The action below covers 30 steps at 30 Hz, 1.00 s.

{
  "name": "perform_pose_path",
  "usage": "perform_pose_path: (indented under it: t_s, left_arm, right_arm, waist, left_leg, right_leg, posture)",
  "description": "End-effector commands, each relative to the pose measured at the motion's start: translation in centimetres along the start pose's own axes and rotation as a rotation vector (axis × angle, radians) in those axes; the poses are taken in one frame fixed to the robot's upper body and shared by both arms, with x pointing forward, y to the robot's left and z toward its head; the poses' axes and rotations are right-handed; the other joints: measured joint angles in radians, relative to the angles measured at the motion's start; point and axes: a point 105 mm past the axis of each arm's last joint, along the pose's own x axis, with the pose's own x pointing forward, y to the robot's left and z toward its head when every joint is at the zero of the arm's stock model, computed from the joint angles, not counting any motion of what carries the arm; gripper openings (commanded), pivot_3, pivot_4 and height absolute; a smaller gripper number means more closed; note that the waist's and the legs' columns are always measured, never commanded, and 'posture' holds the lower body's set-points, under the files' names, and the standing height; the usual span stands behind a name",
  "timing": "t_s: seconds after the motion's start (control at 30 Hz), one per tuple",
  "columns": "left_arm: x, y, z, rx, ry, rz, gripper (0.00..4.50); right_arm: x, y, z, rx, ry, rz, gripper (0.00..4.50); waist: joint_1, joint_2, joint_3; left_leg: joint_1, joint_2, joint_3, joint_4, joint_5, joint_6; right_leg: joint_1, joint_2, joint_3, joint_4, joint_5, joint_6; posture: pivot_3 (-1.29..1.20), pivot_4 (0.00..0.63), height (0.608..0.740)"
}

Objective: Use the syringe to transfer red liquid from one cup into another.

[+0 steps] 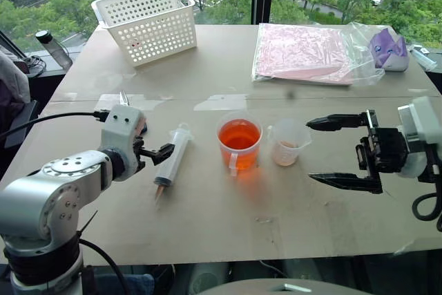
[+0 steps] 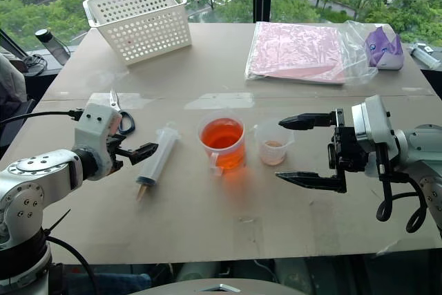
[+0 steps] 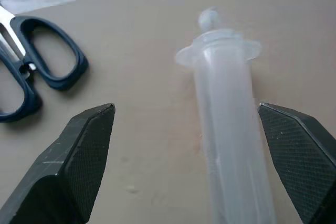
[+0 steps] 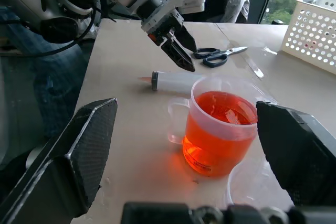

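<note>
The larger cup is holding red liquid; the smaller measuring cup at its 3 o'clock is showing a faint orange base. The syringe is lying on the surface at 9 o'clock. Both the left pincer and the right pincer are gaping, released.

Tan table carried: syringe at 9 o'clock of orange-red cup, small cup at 3; basket at 11, pink bag at 1, scissors beside syringe

Open right pincer beside smaller cup on table.
</note>
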Motion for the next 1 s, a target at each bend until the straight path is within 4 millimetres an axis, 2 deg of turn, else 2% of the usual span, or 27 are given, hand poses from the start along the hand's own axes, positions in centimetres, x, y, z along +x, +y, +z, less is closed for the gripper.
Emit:
perform_pose_path:
  t_s: [0.03, 0.3, 0.43, 0.67, 1.0]
  left_arm:
    - [0.1, -1.1, -0.1, 0.048, 0.019, -0.036, 4.45]
    - [1.0, -0.4, -0.8, 0.040, 0.132, -0.036, 4.45]
    - [1.2, -0.3, -0.1, 0.055, 0.233, -0.123, 4.45]
    - [1.2, 0.2, -0.2, -0.012, 0.396, -0.200, 4.45]
    - [2.6, 1.0, 1.6, -0.029, 0.483, -0.170, 4.45]
  right_arm:
    - [0.4, 0.8, 1.3, -0.034, 0.007, 0.027, 4.50]
    - [0.5, 1.0, 1.3, -0.020, 0.008, -0.007, 4.50]
    - [0.5, 1.1, 1.2, -0.019, -0.001, -0.033, 4.50]
    - [0.5, 1.3, 0.9, -0.016, -0.011, -0.064, 4.50]
    - [0.6, 1.4, 0.5, -0.022, -0.021, -0.087, 4.50]
  waist:
    - [0.003, -0.002, 0.001]
    - [-0.004, -0.003, 0.002]
    - [0.000, -0.004, 0.003]
    - [-0.005, -0.004, 0.004]
    - [-0.002, -0.005, 0.004]
  left_leg:
    - [0.000, 0.000, 0.000, 0.000, 0.000, 0.000]
    - [0.000, 0.000, 0.000, -0.001, 0.000, -0.001]
    - [-0.001, 0.000, -0.001, 0.000, 0.000, -0.001]
    - [-0.001, -0.001, 0.000, 0.000, 0.001, -0.001]
    - [-0.001, -0.001, 0.000, 0.000, 0.001, -0.002]
  right_leg:
    - [0.000, -0.001, 0.000, 0.000, 0.000, 0.000]
    - [0.000, -0.002, 0.000, 0.000, 0.000, 0.000]
    - [-0.001, -0.002, 0.000, 0.000, 0.000, 0.000]
    - [-0.001, -0.002, 0.000, -0.001, 0.000, 0.000]
    - [-0.001, -0.001, 0.000, 0.000, 0.000, 0.000]
  posture:
    - [0.00, 0.150, 0.740]
    - [0.00, 0.150, 0.740]
    - [0.00, 0.150, 0.740]
    - [0.00, 0.150, 0.740]
    - [0.00, 0.150, 0.740]
